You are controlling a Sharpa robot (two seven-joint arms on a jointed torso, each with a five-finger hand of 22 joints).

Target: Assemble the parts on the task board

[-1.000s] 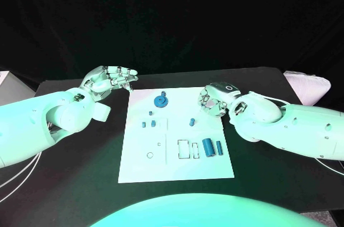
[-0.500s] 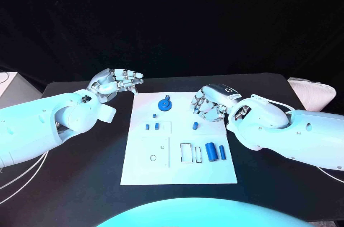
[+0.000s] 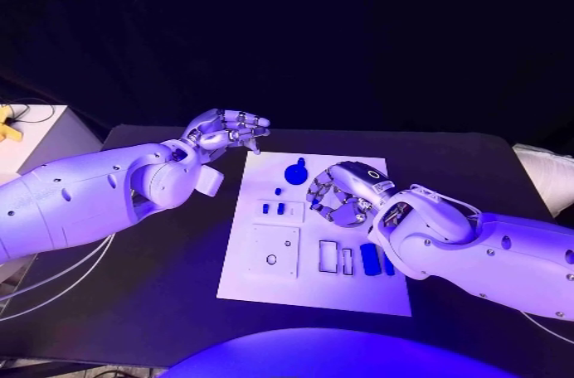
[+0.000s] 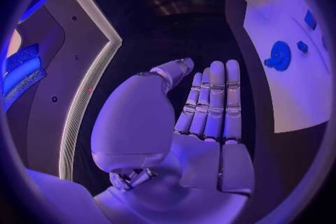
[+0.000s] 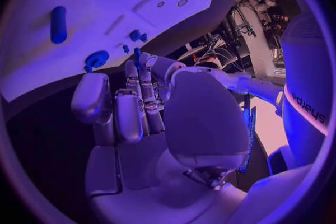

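- Head view: a white task board (image 3: 313, 266) is laid lengthwise at the middle of the black tabletop (image 3: 143, 303).
- Round blue part (image 3: 294, 175): seated near the board's far edge, with a small blue piece (image 3: 300, 160) just beyond it.
- Two small blue parts (image 3: 274, 209): stood side by side in a recess toward the board's left edge, at mid-length.
- Large blue cylinder (image 3: 370, 260): laid toward the board's right edge in the near half, with a slimmer blue part (image 3: 387, 266) just beside it; both are partly covered by the right arm.
- Left hand (image 3: 227, 130): held above the tabletop just off the board's far left corner; nothing is held. In the left wrist view its fingers (image 4: 213, 102) are seen straight and pressed close together.
- Right hand (image 3: 342, 195): held over the board's middle, fingers curled inward. In the right wrist view a small blue part (image 5: 137, 56) is seen at the fingertips (image 5: 149, 65); whether it is pinched cannot be told.
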